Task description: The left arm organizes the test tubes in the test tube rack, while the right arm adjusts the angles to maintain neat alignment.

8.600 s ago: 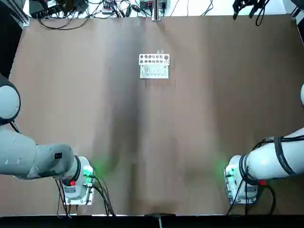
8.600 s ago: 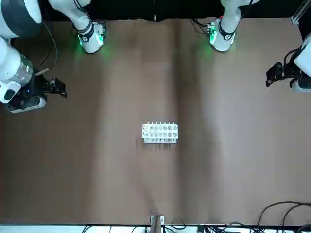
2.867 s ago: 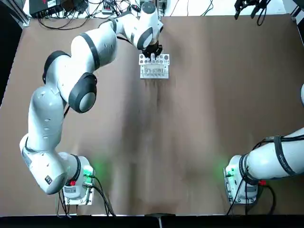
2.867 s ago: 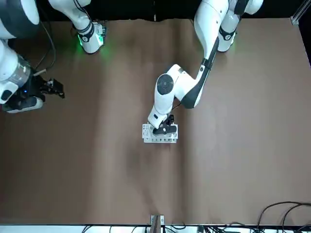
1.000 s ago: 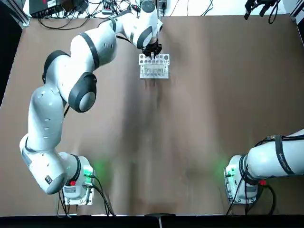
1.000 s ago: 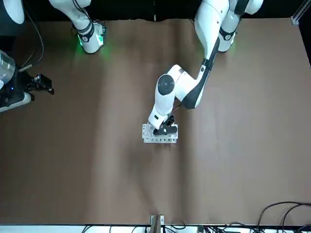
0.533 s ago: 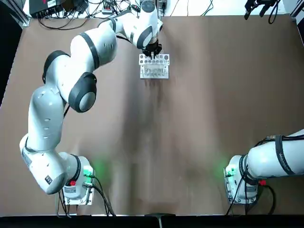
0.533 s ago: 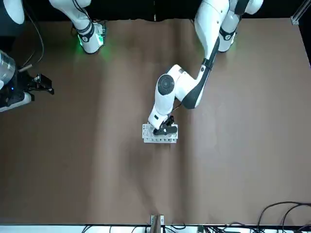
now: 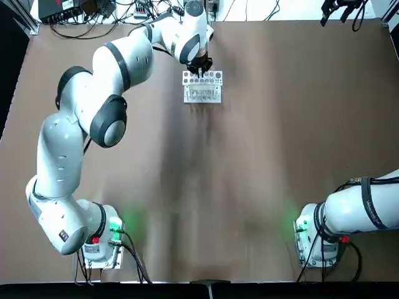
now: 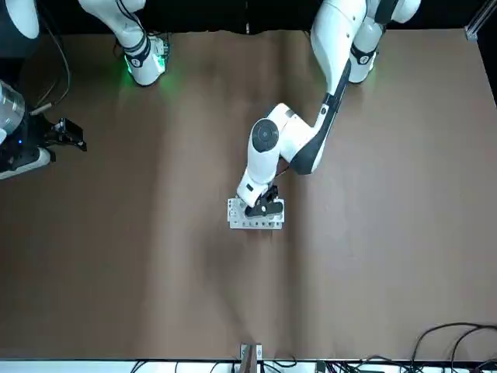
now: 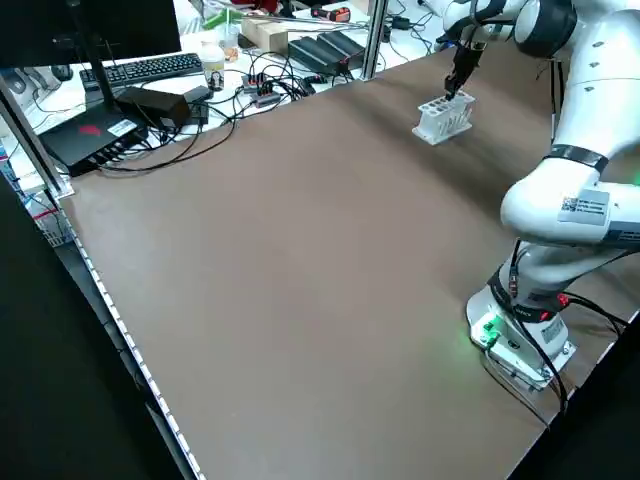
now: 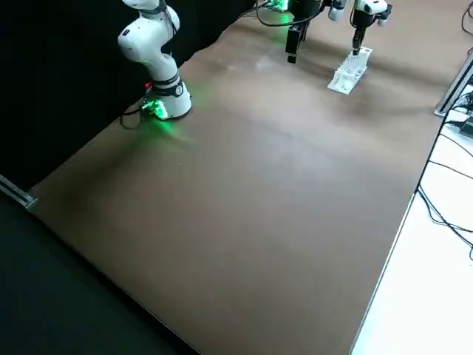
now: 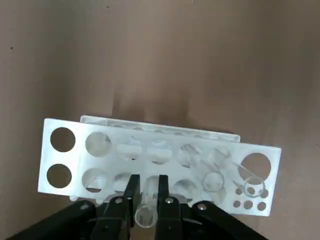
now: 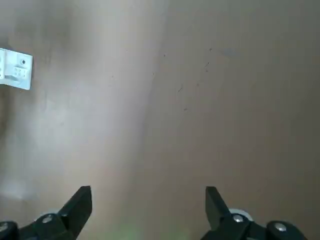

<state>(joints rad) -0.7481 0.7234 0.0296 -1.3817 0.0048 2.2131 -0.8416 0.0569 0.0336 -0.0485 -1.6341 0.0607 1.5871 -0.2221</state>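
The white test tube rack [image 9: 202, 86] stands at the far middle of the table. My left gripper [image 9: 200, 67] hangs straight down over its far row. In the left wrist view the left gripper [image 13: 147, 179] is shut on a clear test tube [image 13: 146, 215] that stands upright in a hole of the rack [image 13: 65, 162]. Two more test tubes [image 13: 212, 181] lean in holes beside it. My right gripper [image 9: 340, 7] hovers open at the table's far right corner, far from the rack; its wrist view shows only a corner of the rack [image 14: 15, 70].
Cables and electronics [image 9: 93, 12] lie beyond the table's far edge. A keyboard and black boxes [image 11: 150, 85] sit on the bench off my left side. The brown tabletop [image 9: 249, 174] stretches wide between the rack and both arm bases.
The left arm came from its parked pose to the rack and closed on a tube. The right gripper drifted slightly outward. Nothing visibly moved in the last second.
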